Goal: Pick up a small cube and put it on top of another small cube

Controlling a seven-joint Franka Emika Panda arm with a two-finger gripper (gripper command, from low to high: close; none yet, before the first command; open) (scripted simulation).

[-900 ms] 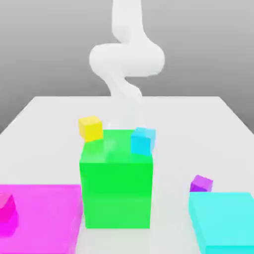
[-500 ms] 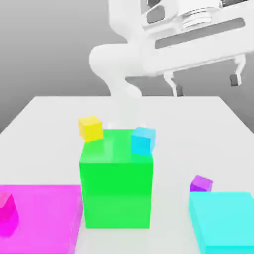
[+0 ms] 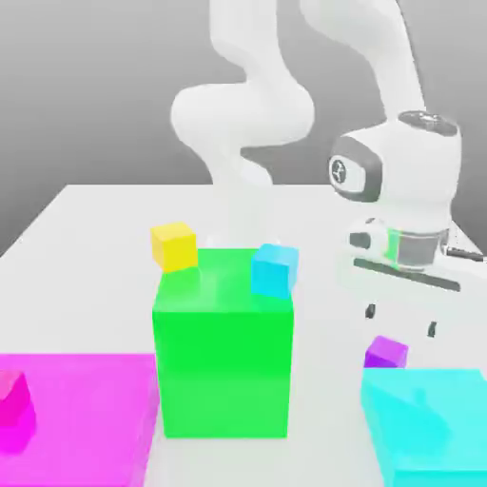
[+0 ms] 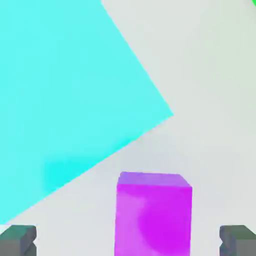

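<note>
A small purple cube [image 3: 385, 353] sits on the white table, at the far edge of a big cyan block [image 3: 428, 428], toward the exterior view's right. My gripper [image 3: 400, 321] hangs just above it, open, with its fingertips [image 3: 369, 310] spread wider than the cube. In the hand view the purple cube [image 4: 152, 215] lies between the two dark fingertips [image 4: 17, 240] with a gap on either side, and my gripper [image 4: 127, 242] holds nothing. A small yellow cube [image 3: 174, 245] and a small light-blue cube [image 3: 274, 269] sit by the top of the big green block [image 3: 224, 352].
A flat magenta slab [image 3: 86, 409] lies at the exterior view's lower left with a small magenta piece [image 3: 14, 404] on it. The cyan block [image 4: 75, 90] sits close beside the purple cube. Bare white table [image 3: 114, 214] spreads behind the green block.
The arm has swung down from high above the table. The open gripper now hangs low over the purple cube. The cubes and blocks have not moved.
</note>
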